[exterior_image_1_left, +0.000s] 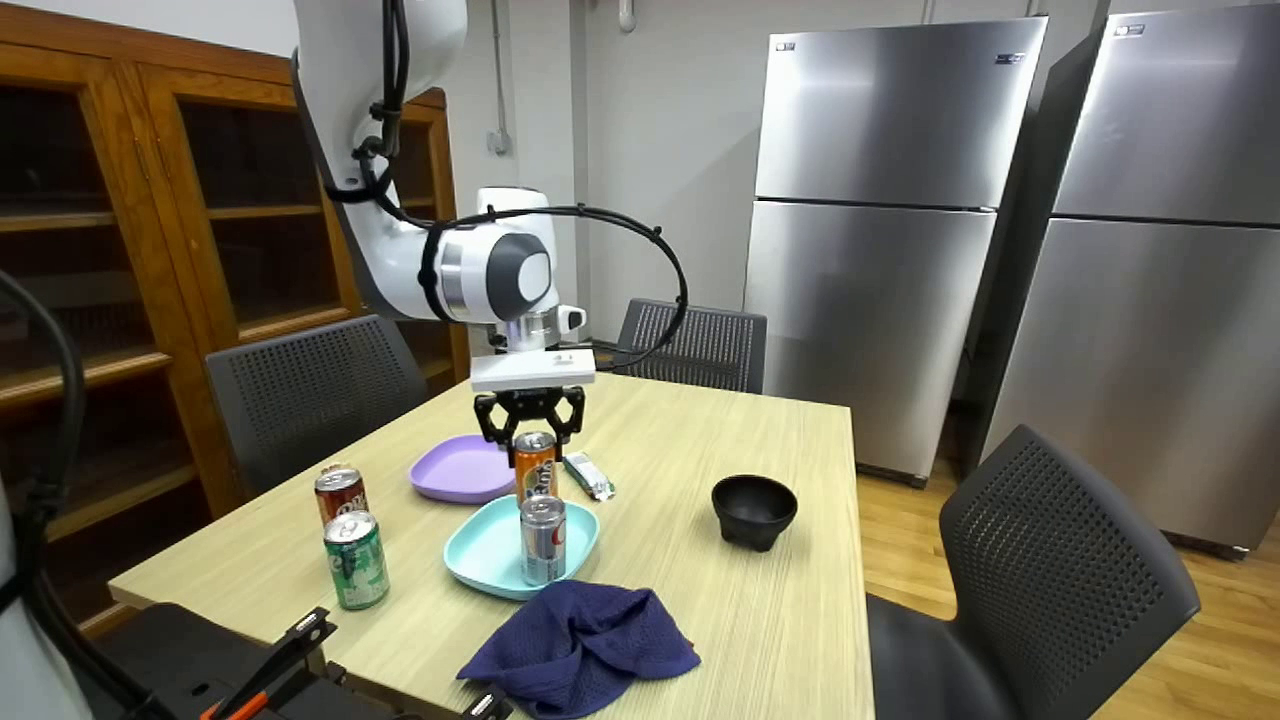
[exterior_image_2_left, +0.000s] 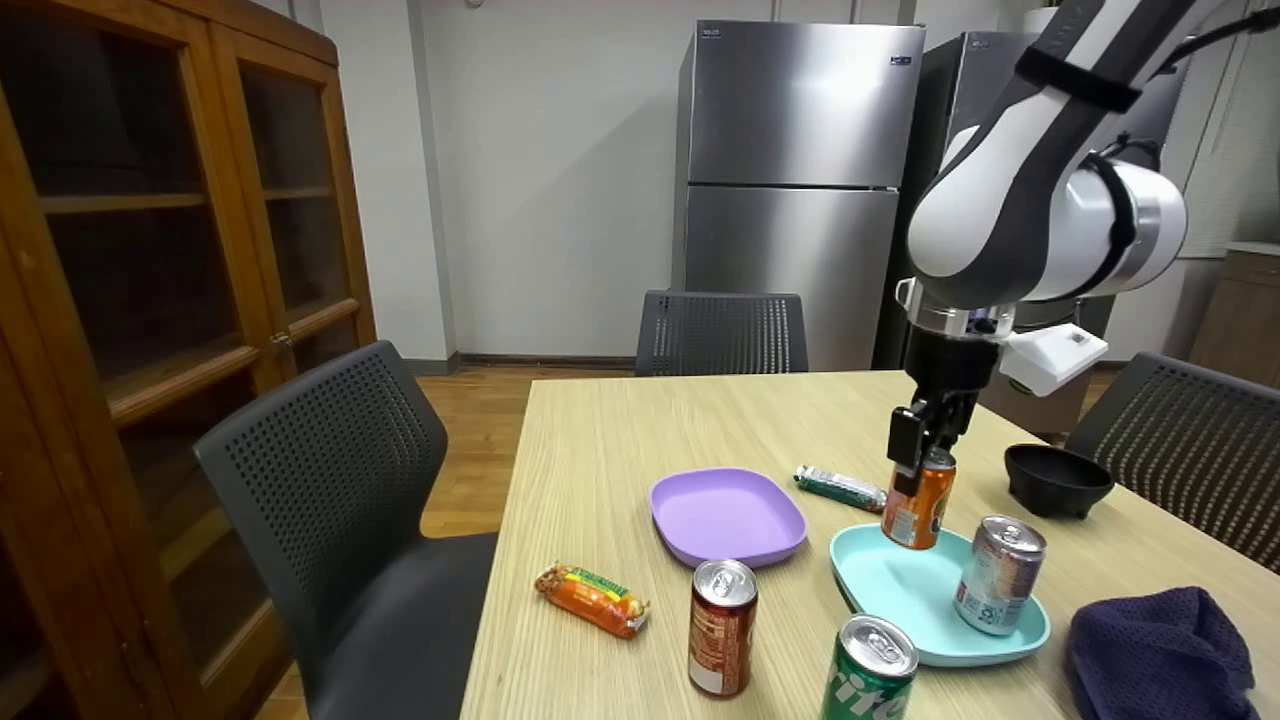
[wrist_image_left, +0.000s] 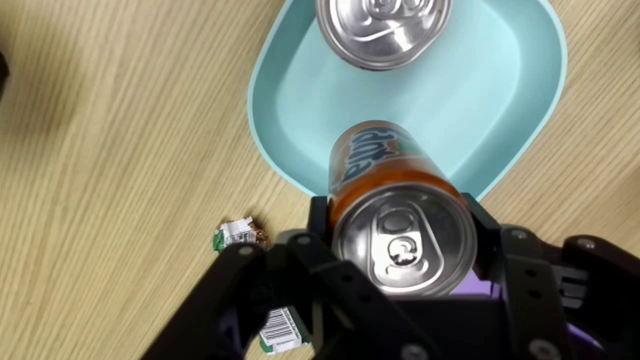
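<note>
While the fingers (exterior_image_2_left: 907, 438) pinch the orange soda can (exterior_image_2_left: 920, 510) right of centre in an exterior view, it appears over the turquoise plate (exterior_image_2_left: 912, 592), base contact unclear; judged best kept upright, released only when seated, clear of the silver soda can (exterior_image_2_left: 1000, 575) further right.

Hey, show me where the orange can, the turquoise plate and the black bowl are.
Orange can (wrist_image_left: 402, 217): wrist view, on its lid.
Turquoise plate (exterior_image_2_left: 910, 590): in an exterior view, on its bare inner floor.
Black bowl (exterior_image_1_left: 753, 526): in an exterior view, on its outer wall.
</note>
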